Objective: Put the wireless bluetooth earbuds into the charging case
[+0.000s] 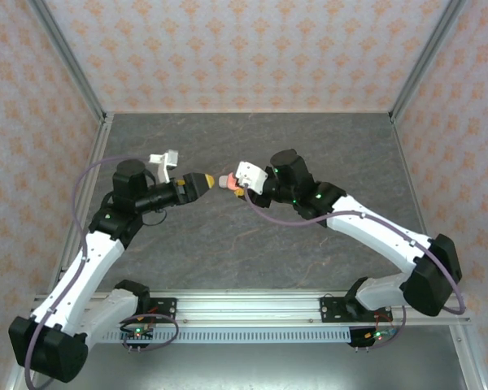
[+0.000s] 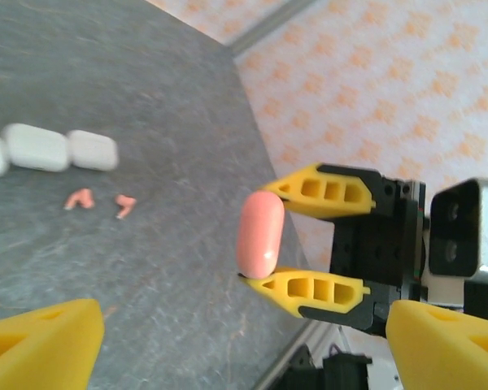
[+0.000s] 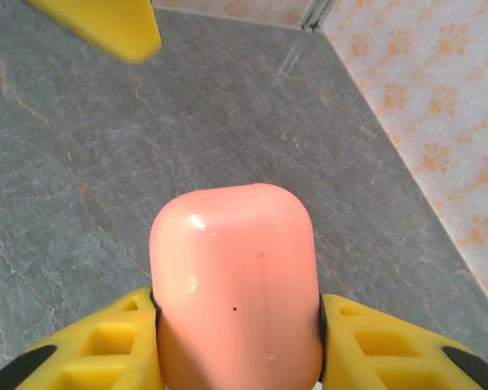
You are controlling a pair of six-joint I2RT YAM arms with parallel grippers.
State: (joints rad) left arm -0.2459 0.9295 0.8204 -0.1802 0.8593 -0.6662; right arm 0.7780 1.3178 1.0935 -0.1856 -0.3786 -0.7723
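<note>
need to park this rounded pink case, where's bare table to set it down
Bare grey tabletop runs along the back wall and between the white arms and the near rail. Crowded: the row of white pebble-shaped cases with two salmon-pink stemmed earbuds beside.

This is a robot test cell in a lab: a grey stone-look bench (image 1: pixel 342 146) is boxed in by panels (image 1: pixel 228 49) of orange-patterned wallpaper. Aluminium posts (image 1: pixel 67 57) rise at its far corners, and a metal rail (image 1: pixel 252 306) along its near edge carries the cabled left arm (image 1: pixel 89 260) and right arm (image 1: pixel 374 231).
</note>
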